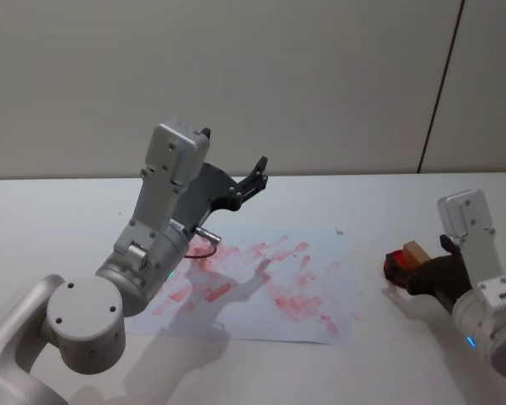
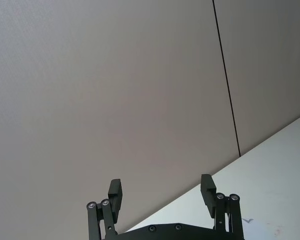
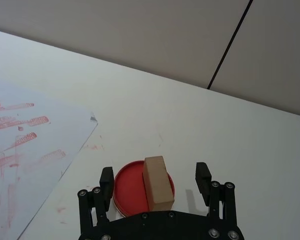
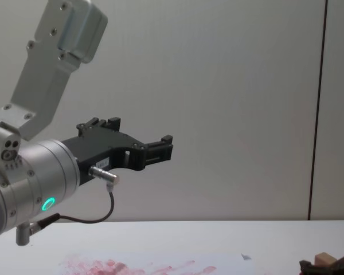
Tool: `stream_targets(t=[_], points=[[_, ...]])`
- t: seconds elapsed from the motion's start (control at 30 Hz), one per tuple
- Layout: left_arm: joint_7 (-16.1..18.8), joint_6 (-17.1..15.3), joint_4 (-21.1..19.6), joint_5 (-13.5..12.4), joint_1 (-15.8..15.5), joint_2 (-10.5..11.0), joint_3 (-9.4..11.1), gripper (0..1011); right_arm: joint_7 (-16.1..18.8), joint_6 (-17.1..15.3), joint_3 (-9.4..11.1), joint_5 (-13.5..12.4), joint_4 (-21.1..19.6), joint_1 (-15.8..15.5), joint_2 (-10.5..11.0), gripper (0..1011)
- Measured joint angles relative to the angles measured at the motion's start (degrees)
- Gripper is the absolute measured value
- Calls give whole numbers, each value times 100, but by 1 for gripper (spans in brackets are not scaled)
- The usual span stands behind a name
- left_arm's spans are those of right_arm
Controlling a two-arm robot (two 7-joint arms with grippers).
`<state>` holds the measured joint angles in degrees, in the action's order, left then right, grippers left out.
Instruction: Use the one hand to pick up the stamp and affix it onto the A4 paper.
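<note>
One left gripper (image 1: 255, 175), black, hangs raised over the worktop (image 1: 67, 202), pointing toward its far edge, jaws wide and empty. One A4 paper (image 1: 261, 278), a thin flat sheet blotched red, lies mid-worktop. Toward the right edge one stamp (image 3: 157, 182), a smooth tan wooden block, stands on one round red pad (image 3: 127, 192). The right gripper (image 3: 154, 174) straddles it, jaws wide, not touching.

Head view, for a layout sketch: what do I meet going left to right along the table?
A4 paper → stamp, on the red pad with the right gripper open around it → right arm. The left gripper hangs above the paper, so unplaced.
</note>
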<state>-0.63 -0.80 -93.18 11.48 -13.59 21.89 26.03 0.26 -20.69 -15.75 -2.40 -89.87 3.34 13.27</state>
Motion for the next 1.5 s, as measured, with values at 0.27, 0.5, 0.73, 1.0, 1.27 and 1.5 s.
stream_targets(t=[0.27, 0.5, 0.73, 1.0, 1.27, 1.5], points=[[0, 0, 0, 0, 0, 0, 0, 1001, 53, -75, -10, 111, 179, 101, -57, 984], [0, 0, 0, 0, 0, 0, 0, 1001, 75, -108, -14, 158, 249, 142, -81, 823], [0, 0, 0, 0, 0, 0, 0, 1001, 91, -127, -18, 193, 298, 171, -97, 617], [0, 0, 0, 0, 0, 0, 0, 1001, 100, -140, -18, 211, 328, 189, -105, 331], [0, 0, 0, 0, 0, 0, 0, 1001, 109, -142, -19, 221, 339, 195, -109, 219], [0, 0, 0, 0, 0, 0, 0, 1001, 158, -17, -8, 227, 292, 214, -113, 219]])
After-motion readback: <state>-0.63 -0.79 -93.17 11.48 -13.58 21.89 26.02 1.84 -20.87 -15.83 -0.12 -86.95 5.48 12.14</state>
